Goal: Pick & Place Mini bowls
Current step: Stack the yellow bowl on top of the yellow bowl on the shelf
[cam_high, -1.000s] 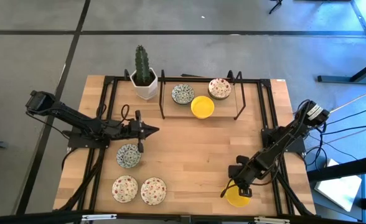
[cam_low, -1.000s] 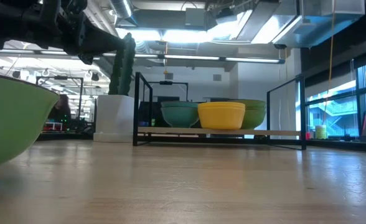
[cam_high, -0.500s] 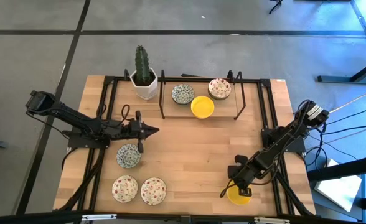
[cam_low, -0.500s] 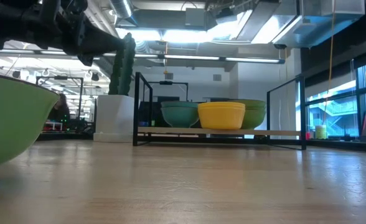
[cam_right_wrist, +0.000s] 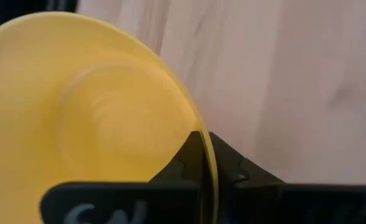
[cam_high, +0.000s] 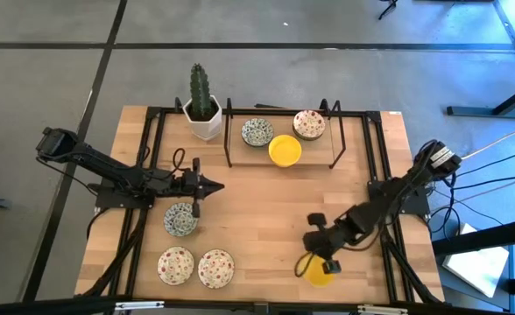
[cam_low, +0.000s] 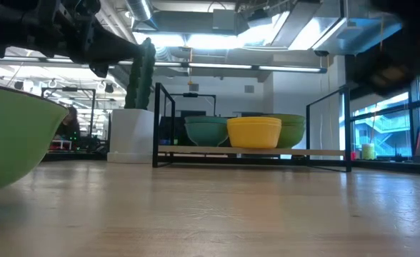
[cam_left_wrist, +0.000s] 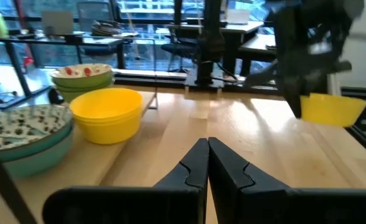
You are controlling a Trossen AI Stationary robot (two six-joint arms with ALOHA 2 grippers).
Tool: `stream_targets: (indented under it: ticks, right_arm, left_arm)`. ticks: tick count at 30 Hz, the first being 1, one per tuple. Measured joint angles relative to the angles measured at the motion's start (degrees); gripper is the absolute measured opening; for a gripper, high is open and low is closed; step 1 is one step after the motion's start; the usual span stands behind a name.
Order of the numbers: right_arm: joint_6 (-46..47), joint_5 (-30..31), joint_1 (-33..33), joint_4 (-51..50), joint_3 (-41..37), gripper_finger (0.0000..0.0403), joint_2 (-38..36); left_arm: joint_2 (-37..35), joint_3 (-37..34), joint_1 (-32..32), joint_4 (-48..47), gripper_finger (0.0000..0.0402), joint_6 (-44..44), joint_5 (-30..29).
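High view: the right end effector [cam_high: 317, 259] has shifted from 5 o'clock toward 6 o'clock of the wooden surface [cam_high: 266, 201], clamped shut on the rim of a plain bright yellow round mini bowl [cam_high: 319, 271], apparently lifted, so its carry has likely begun. The left end effector [cam_high: 214, 183], shut and empty, waits at 9 o'clock.

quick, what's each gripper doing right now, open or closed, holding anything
Left gripper: closed, holding nothing.
Right gripper: closed on the rim of a yellow mini bowl.
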Motion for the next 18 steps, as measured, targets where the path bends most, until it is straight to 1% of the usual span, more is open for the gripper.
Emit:
stream_targets:
  ticks: [4,8,13,15,18]
  right_arm:
    - [-7.0,3.6,-3.6,-3.1,7.4,0.0006,0.0]
    - [-9.6,2.2,-6.6,-4.9,13.3,0.0007,0.0]
    - [-14.0,2.2,-10.2,-7.8,18.5,0.0007,0.0]
    - [-16.9,3.7,-13.0,-11.2,21.4,0.0007,0.0]
    - [-21.1,6.0,-19.6,-16.9,26.6,0.0007,0.0]
  left_arm:
    - [0.0,0.0,0.0,0.0,0.0004,0.0,1.0]
    - [0.0,0.0,0.0,-0.1,0.0004,0.0,1.1]
    - [0.0,0.0,0.0,-0.9,0.0004,-0.3,5.0]
    - [0.0,0.0,0.0,-1.3,0.0004,1.0,5.6]
    - [0.0,0.0,0.0,-1.2,0.0004,1.3,4.6]
